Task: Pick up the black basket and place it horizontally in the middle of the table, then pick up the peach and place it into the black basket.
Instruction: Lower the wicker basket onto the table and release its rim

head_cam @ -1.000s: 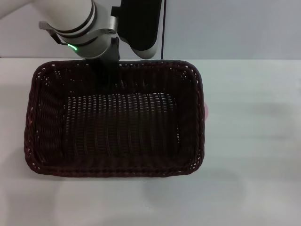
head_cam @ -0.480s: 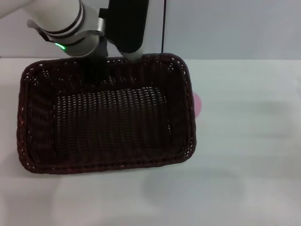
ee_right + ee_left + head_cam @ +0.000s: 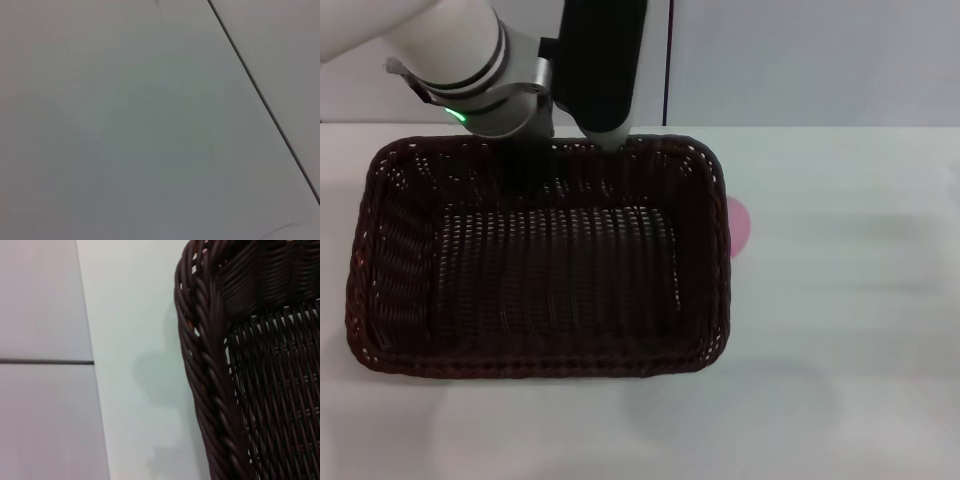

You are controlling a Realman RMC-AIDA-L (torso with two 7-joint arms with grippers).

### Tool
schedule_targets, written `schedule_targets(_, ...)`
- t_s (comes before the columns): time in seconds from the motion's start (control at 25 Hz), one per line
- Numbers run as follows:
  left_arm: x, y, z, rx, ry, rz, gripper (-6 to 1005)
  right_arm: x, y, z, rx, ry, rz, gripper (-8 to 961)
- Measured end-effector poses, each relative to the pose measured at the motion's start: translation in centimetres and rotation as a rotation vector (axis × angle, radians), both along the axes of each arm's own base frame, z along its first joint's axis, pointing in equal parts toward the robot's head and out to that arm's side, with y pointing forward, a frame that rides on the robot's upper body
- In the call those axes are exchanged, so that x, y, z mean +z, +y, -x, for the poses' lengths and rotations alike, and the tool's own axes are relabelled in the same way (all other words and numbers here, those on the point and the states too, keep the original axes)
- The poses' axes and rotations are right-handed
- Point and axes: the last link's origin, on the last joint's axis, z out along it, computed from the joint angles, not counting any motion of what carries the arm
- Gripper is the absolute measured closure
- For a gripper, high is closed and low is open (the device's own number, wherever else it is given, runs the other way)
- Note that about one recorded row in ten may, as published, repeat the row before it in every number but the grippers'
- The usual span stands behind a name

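Observation:
The black basket (image 3: 535, 260) fills the left and middle of the head view, long side across, on or just above the white table (image 3: 840, 320). My left gripper (image 3: 523, 150) is at the middle of its far rim and is shut on it; the fingers are mostly hidden against the dark weave. The left wrist view shows the braided rim (image 3: 205, 370) close up over the table. The peach (image 3: 741, 226) shows as a pink sliver behind the basket's right wall, mostly hidden. My right gripper is out of view.
The left arm's white and black links (image 3: 600, 60) hang over the table's far edge behind the basket. A pale wall (image 3: 820, 60) stands behind the table. The right wrist view shows only a plain grey surface with a dark seam (image 3: 260, 95).
The basket has shifted to the left together with my left arm and has levelled a little. More of the peach shows past its right wall.

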Motion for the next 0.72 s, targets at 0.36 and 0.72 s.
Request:
schedule_targets(0.36,-0.83,-0.55,-0.78,0.017,-0.025,-0.009,798,-0.07,0.02,0.06,0.001,0.001,0.001,252)
schedule_targets(0.72,-0.43,-0.01,-0.7,0.005,-0.031,-0.053,464,-0.08,-0.03,0.02,0.0,0.0,0.002,253)
